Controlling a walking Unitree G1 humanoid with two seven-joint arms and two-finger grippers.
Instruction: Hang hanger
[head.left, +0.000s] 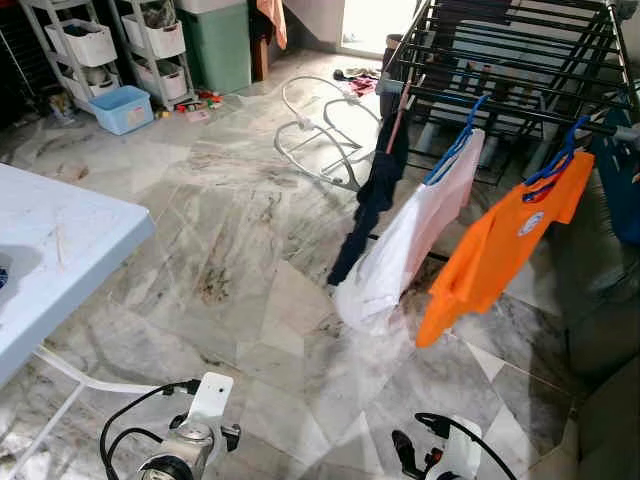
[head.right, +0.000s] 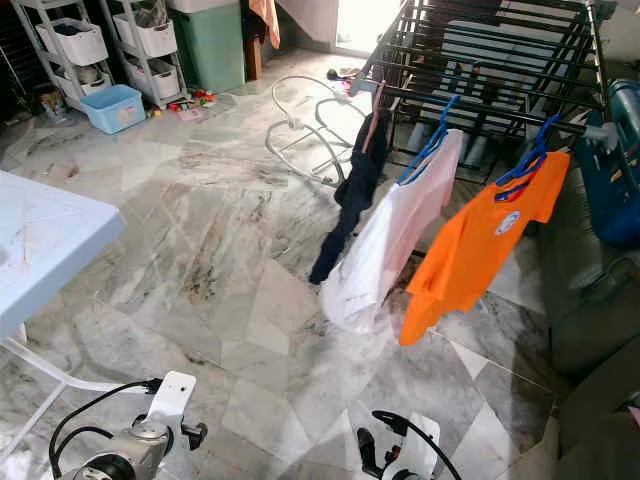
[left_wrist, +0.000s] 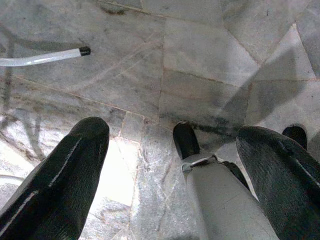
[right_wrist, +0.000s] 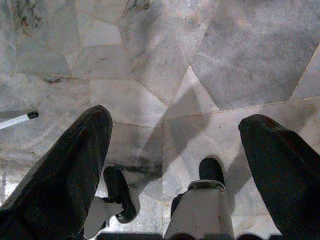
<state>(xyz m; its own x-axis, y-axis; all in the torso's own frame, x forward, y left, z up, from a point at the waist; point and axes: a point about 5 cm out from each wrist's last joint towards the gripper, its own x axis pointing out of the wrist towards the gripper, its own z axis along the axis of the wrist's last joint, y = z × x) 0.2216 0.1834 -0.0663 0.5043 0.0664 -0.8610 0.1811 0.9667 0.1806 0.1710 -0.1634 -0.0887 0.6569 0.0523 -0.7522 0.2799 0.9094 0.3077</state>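
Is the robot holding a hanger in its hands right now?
No, nothing is held. The left gripper and right gripper both hang open over the marble floor. The hangers, like the orange shirt's blue hanger, are on the drying rack.

Head eyes overlook the drying rack (head.left: 500, 70) (wrist cameras face floor).

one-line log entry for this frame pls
left gripper: open, empty, high over floor | right gripper: open, empty, high | orange shirt, white shirt: hung on rack
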